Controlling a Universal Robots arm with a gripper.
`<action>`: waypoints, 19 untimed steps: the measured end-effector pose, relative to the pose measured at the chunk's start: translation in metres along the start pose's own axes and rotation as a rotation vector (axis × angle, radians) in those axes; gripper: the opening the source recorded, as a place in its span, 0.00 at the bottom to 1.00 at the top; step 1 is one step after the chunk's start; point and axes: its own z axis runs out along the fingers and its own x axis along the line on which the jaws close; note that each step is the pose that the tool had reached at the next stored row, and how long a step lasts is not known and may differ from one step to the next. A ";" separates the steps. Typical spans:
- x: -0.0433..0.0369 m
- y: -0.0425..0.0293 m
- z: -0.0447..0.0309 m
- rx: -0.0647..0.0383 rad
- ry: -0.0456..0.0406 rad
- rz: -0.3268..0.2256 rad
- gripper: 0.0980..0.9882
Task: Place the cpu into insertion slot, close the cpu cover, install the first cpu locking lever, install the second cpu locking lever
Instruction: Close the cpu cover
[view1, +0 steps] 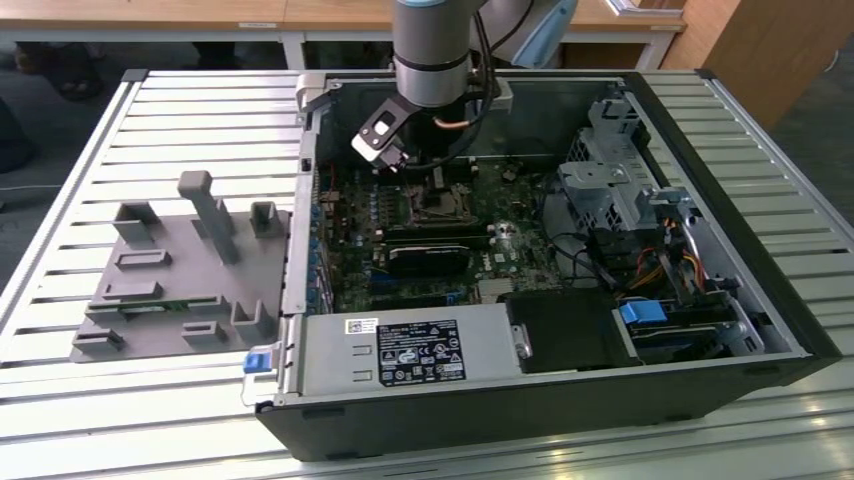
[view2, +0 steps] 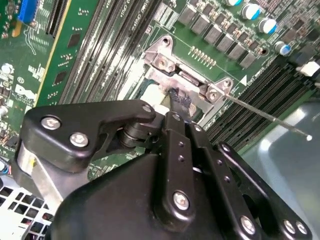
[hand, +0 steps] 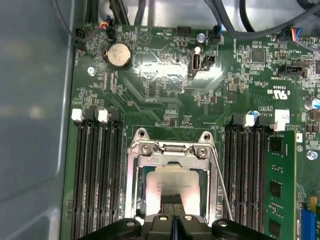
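Jaws pressed tog. over cpu (hand: 165, 177); cpu cover (hand: 135, 180) flat round it; lever wire (view2: 265, 114) slanting off edge

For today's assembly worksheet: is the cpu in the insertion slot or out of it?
In. The cpu lies flat within the silver rim of the insertion slot, beneath the claw.

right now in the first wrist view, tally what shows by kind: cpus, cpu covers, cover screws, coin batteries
cpu: 1
cpu cover: 1
cover screws: 2
coin battery: 1
total: 5
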 end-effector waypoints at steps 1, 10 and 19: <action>-0.0001 0.0002 -0.0029 0.001 -0.0007 0.000 0.01; -0.0005 0.0044 -0.0176 0.015 -0.0012 0.000 0.01; -0.0007 0.0133 -0.0169 0.031 -0.0003 0.000 0.01</action>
